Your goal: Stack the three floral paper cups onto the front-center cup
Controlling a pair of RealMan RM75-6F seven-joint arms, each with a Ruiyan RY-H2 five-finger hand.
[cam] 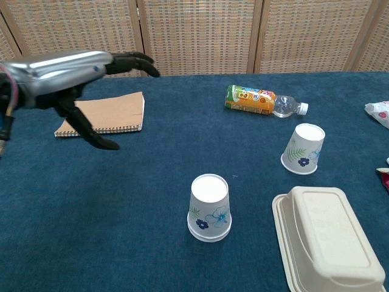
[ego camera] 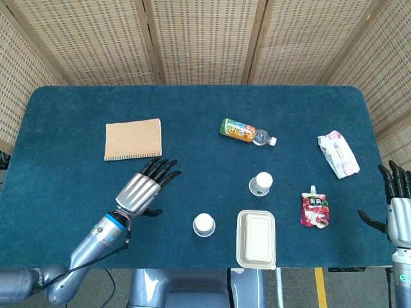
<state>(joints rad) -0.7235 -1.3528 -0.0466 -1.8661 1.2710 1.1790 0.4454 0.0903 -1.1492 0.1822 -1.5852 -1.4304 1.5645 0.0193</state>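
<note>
A stack of upside-down floral paper cups (ego camera: pixel 204 224) (cam: pixel 209 208) stands at the front centre of the blue table. Another floral cup (ego camera: pixel 261 183) (cam: pixel 302 149) stands upside down, alone, to its right and further back. My left hand (ego camera: pixel 144 187) (cam: pixel 68 79) hovers open well left of the stack, fingers spread and holding nothing. At the table's right edge my right hand (ego camera: pixel 396 199) is open with its fingers pointing level toward the back, far from the cups.
A beige lidded food box (ego camera: pixel 256 238) (cam: pixel 327 244) lies just right of the stack. A tan notebook (ego camera: pixel 133 138) (cam: pixel 107 114) lies back left, an orange drink bottle (ego camera: pixel 246 131) (cam: pixel 262 101) back centre. A red pouch (ego camera: pixel 314 209) and a white packet (ego camera: pixel 338 153) lie at the right.
</note>
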